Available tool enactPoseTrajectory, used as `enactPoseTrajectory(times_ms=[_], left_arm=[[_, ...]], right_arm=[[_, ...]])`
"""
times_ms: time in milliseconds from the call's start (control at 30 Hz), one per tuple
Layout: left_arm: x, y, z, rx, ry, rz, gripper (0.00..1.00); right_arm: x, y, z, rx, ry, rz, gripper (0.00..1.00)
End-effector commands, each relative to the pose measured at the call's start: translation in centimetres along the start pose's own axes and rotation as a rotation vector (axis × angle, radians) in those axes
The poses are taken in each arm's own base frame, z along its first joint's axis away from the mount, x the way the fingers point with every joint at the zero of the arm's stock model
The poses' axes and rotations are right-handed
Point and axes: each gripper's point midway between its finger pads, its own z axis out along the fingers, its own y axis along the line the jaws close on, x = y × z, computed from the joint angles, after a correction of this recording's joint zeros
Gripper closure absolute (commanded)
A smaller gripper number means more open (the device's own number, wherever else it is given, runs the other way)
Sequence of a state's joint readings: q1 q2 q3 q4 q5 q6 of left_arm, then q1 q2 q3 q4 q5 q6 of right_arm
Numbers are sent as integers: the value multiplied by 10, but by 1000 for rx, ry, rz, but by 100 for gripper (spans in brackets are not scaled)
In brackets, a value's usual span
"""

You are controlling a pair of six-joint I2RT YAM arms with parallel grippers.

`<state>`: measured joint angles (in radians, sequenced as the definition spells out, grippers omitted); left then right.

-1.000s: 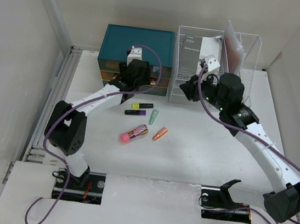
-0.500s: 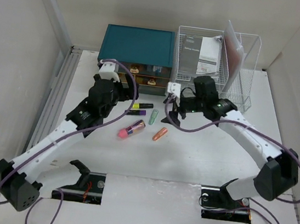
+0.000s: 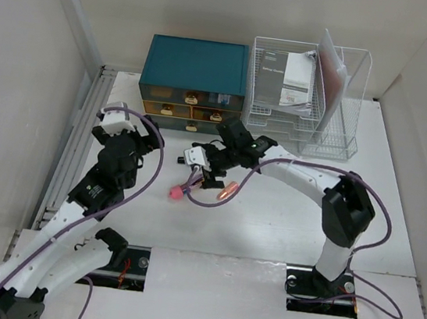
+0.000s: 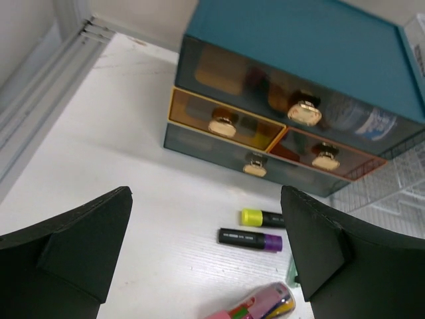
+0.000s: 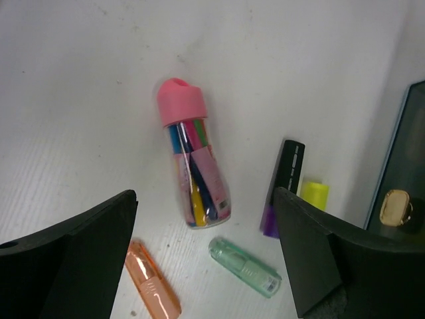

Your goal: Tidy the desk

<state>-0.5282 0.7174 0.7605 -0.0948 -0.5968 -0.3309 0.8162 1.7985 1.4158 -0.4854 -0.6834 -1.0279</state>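
Clear plastic pen tube [image 5: 196, 167]; wire-mesh tray [image 3: 331, 141] — seemingly metal.

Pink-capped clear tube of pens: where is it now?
The pink-capped tube lies flat mid right wrist view, under the open right gripper, left of the black purple-capped marker.

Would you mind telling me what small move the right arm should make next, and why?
Probably lower the right gripper straight down over the pen tube and close. It is open and empty, the tube lies flat on the table, centred between the jaws in the wrist view, and the black marker beside it lies apart, so there looks to be room.
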Motion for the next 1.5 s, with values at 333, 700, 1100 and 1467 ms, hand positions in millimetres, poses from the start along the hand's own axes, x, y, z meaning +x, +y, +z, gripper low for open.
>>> enactPoseTrajectory(times_ms=[333,700,1100,1467], left_arm=[[-31,25,-20,-61,-133,-62,7],[-31,17,-20,-20,-125,-56,7],[-18,11,-12,-5,-88,-31,8],[43,-23,35,69,138,-11,24]], right_arm=[[29,13,61,-109,117,-65,16],[60,36,82,-182,217,-28,39],[61,43,67,-146,272,17,100],[-62,-45,-74,486,150,297,100]])
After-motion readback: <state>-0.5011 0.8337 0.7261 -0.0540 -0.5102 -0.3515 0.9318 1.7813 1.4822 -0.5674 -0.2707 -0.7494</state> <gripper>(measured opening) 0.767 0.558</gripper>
